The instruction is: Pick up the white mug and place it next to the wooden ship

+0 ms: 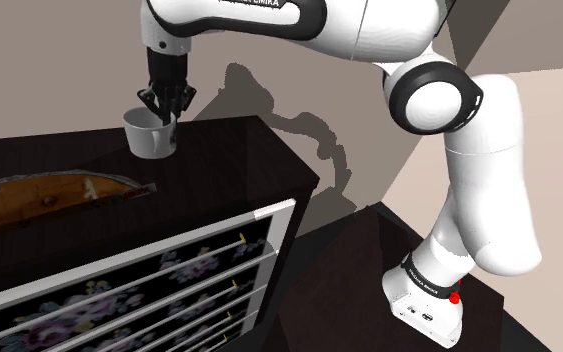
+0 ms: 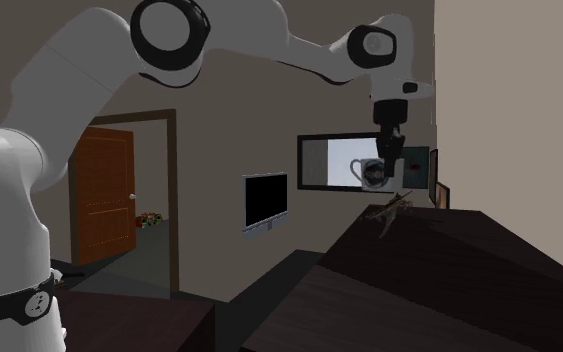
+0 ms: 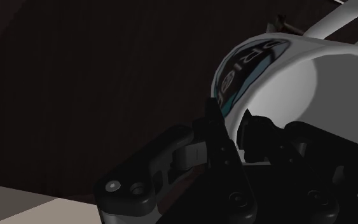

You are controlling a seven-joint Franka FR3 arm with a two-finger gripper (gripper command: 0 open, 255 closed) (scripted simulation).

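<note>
With gripper (image 1: 166,112) clamped on white mug (image 1: 150,138) rim, mid-carry, held aloft short of wooden ship (image 1: 54,192); next: shifting toward ship, lowering upright just beside it.

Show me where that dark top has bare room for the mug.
Bare dark top stretches from the white mug to the corner at the shoulder view's right, plus a strip between mug and wooden ship. The ship crowds that view's left.
</note>
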